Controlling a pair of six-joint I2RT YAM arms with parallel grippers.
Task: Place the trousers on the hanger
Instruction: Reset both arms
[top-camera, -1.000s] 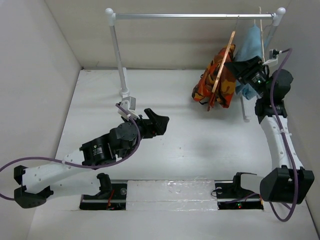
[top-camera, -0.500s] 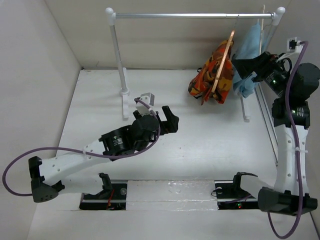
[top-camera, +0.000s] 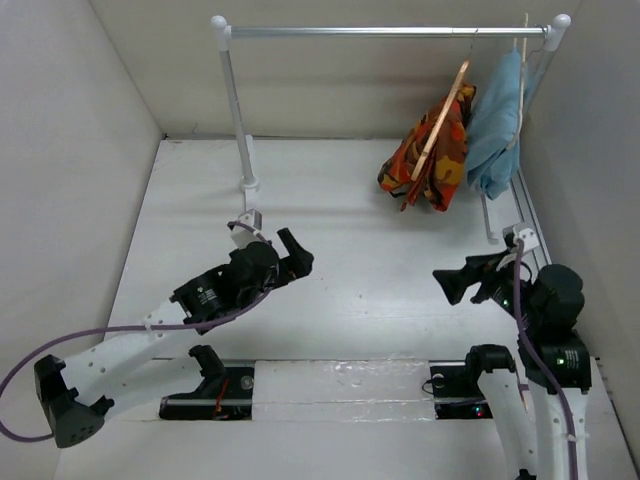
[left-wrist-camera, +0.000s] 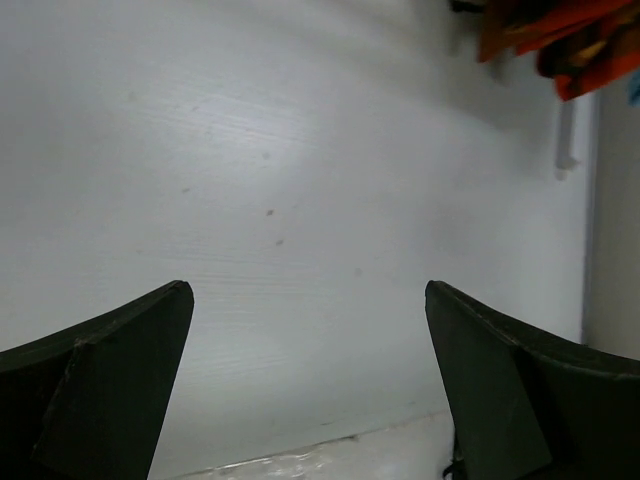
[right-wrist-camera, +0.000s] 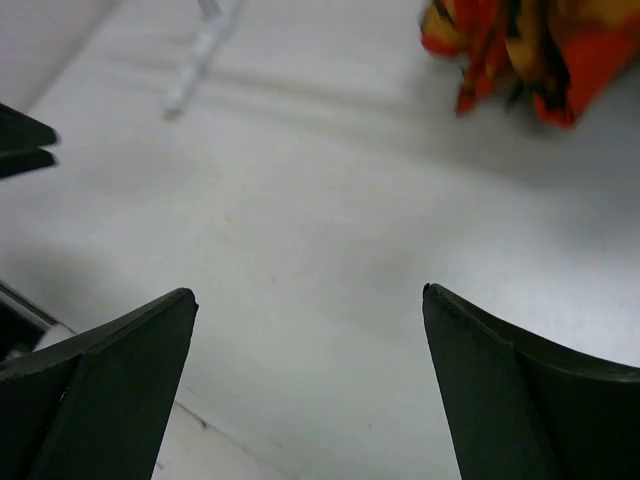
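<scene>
The camouflage trousers (top-camera: 428, 158) in orange, red, yellow and brown hang draped over the tan wooden hanger (top-camera: 444, 118), whose hook is on the rail at the back right. Their lower edge shows in the right wrist view (right-wrist-camera: 520, 50) and in the left wrist view (left-wrist-camera: 560, 35). My left gripper (top-camera: 296, 257) is open and empty, low over the table at centre-left, far from the trousers. My right gripper (top-camera: 458, 279) is open and empty, low at the right, well in front of and below the trousers.
A white clothes rail (top-camera: 380, 32) spans the back on two posts; its left post (top-camera: 240, 120) stands on the table. A light blue garment (top-camera: 497, 125) hangs on a second hanger right of the trousers. White walls close in left, back and right.
My right gripper has left the hanger, opened away from it and dropped down toward the near right. The trousers stay hanging on the rail. My left arm drew back and to the left.
</scene>
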